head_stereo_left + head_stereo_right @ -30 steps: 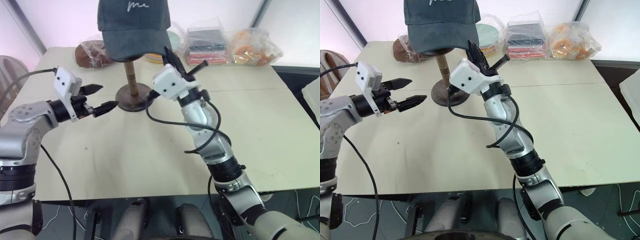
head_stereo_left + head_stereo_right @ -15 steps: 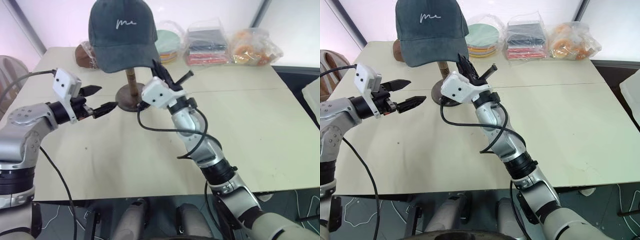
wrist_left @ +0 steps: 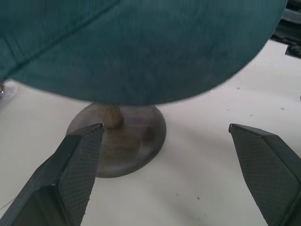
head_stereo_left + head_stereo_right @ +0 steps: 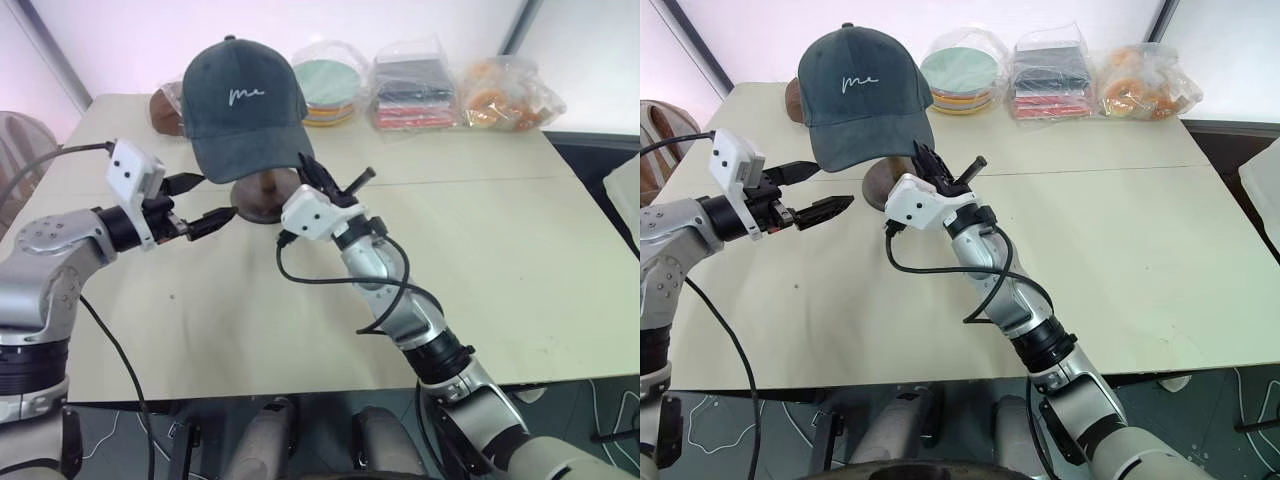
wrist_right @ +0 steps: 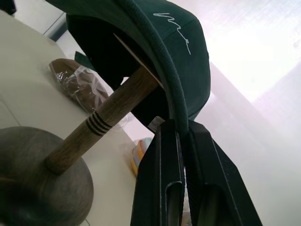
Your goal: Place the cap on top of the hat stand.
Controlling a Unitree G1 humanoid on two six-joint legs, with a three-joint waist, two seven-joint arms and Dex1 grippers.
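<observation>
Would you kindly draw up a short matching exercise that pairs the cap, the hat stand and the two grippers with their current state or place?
Things:
1. cap
2. hat stand
3. left gripper
4. right gripper

States:
A. open, holding nothing, beside the stand
B. dark brown base resting on the table
C. shut on the cap's rim
D. dark green, draped over the stand's top

Pairs: 1-D, 2-B, 3-A, 4-C
</observation>
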